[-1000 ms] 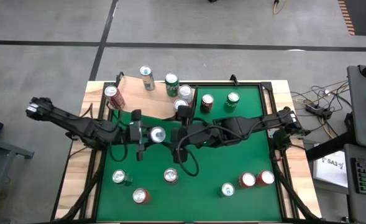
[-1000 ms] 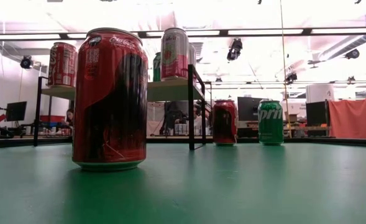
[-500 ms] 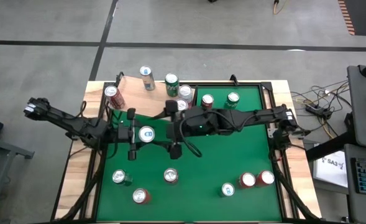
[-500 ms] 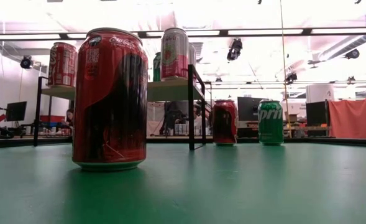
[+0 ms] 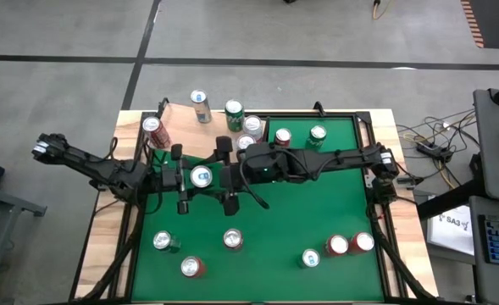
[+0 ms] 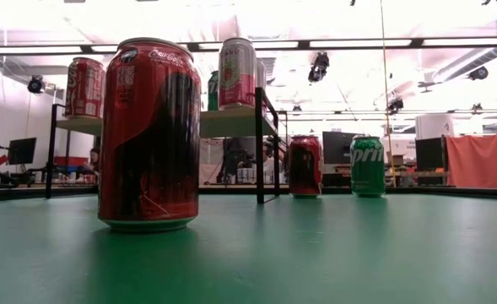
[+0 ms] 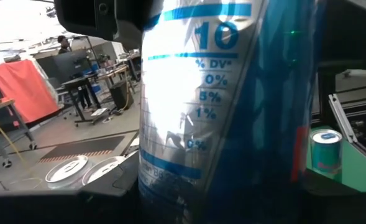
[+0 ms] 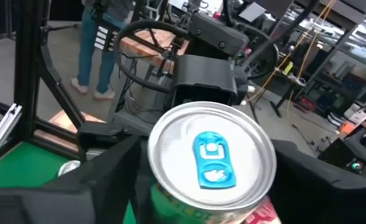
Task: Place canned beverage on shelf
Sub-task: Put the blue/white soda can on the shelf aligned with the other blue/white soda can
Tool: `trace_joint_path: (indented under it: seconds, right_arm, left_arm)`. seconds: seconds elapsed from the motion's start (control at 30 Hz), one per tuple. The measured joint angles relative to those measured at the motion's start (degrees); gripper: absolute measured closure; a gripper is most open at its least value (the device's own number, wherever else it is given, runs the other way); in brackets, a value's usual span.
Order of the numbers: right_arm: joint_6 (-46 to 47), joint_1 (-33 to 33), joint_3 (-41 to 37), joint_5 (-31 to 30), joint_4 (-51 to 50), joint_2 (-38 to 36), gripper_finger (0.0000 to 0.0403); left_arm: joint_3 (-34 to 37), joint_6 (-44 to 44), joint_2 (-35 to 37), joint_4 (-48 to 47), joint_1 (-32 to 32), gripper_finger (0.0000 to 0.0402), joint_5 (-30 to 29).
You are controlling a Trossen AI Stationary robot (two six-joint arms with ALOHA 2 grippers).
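Mid-air, we see a can [image 5: 201, 177] with a blue tab held in the left gripper [image 5: 181, 179], fingers clamped on its sides, above the green surface [image 5: 317, 212] near the front edge of the shelf [image 5: 190, 135]. Right gripper [image 5: 225, 174] sits just beside the can on its other side, fingers [image 5: 230, 202] spread around it; we cannot tell if they touch it. Left wrist view is filled by the can's blue and white label [image 7: 195, 106]. Right wrist view looks at the can's silver top [image 8: 212, 155]. On the shelf we count several cans, including a red one [image 5: 152, 127]. More cans stand on the surface, one red [image 6: 149, 135] close to the low camera.
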State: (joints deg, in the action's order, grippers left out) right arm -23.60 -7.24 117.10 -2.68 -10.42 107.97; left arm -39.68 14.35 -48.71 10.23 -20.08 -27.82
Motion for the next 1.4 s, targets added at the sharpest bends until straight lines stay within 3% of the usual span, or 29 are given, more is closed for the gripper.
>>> trace_joint_path:
  seconds: [0.13, 0.37, 0.5, 0.7, 0.9, 1.4]
  right_arm:
    - [1.34, 0.43, 0.00, -0.01, 0.05, -0.01, 0.0177]
    - [2.80, 0.89, -0.04, -0.52, -0.54, -0.01, 0.0177]
    - [3.23, 0.87, -0.07, -0.86, -0.60, -0.66, 0.0177]
    - [3.64, 1.16, -0.06, -4.69, -1.44, -3.50, 0.0177]
    - [4.21, 3.11, -0.04, -8.09, -2.08, -5.82, 0.0177]
    - [15.25, 13.94, 0.02, -2.60, -1.98, -2.43, 0.0177]
  left_arm:
    - [0.00, -0.10, 0.00, -0.09, 0.01, 0.0204, -0.35]
    - [-0.02, -0.30, 0.03, 0.47, 0.09, 0.0103, -3.62]
    - [-0.02, 0.19, 0.11, 0.34, -0.02, 0.0076, -6.86]
    - [-0.02, 3.32, 1.60, -0.49, 0.09, 0.0071, -8.62]
    - [-0.02, 6.60, 5.95, -3.29, 0.04, 0.0075, -14.68]
    - [-0.02, 15.05, 17.17, -5.77, 0.04, 0.0075, -37.93]
